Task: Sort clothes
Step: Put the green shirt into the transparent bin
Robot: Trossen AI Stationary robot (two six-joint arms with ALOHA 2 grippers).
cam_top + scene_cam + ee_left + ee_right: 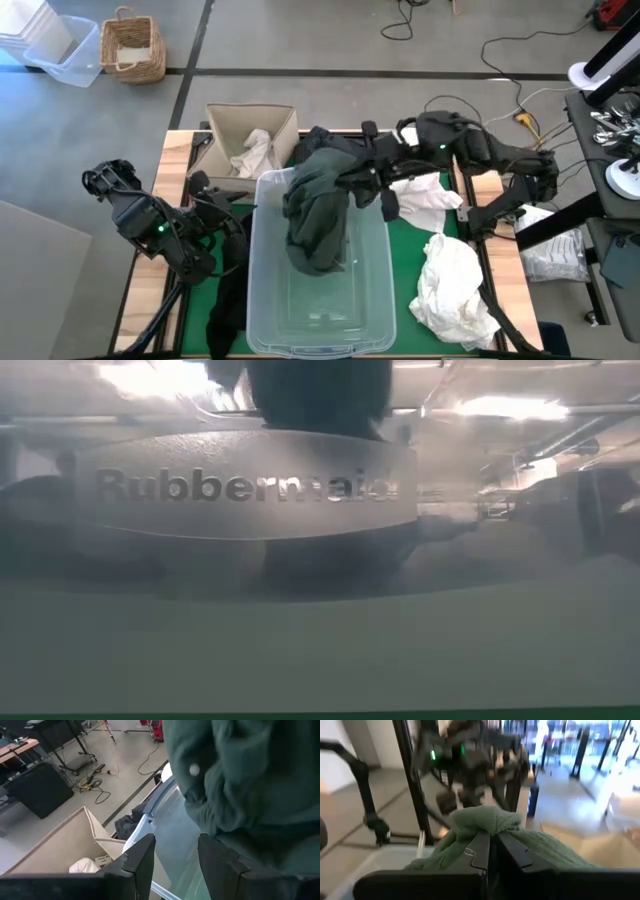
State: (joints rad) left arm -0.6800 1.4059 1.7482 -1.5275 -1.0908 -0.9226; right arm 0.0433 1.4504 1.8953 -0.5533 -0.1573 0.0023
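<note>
A worktop with a green mat, seen from straight above, carries a clear plastic tub at its centre and a beige fabric box just behind the tub, toward the left.

The right gripper reaches in from the right and hangs over the far end of the tub. Its jaws are clamped shut on a dark olive green garment, which drapes down into the tub. In the right wrist view the two dark fingers pinch a bunched fold of the green fabric between them.

The left gripper sits at the left side of the tub, near the box. Its jaws stand partly open and hold nothing; in the left wrist view the two fingers frame the tub's rim, with the green garment hanging just beyond them.

A cream garment lies inside the fabric box. A black garment trails along the mat at the left side of the tub. Two white garments rest on the mat to the right of the tub: one near the right arm, the other nearer the front edge.

The low view is filled by the tub's wall, which bears raised "Rubbermaid" lettering.

On the floor beyond the worktop stand a wicker basket and a second clear bin.
</note>
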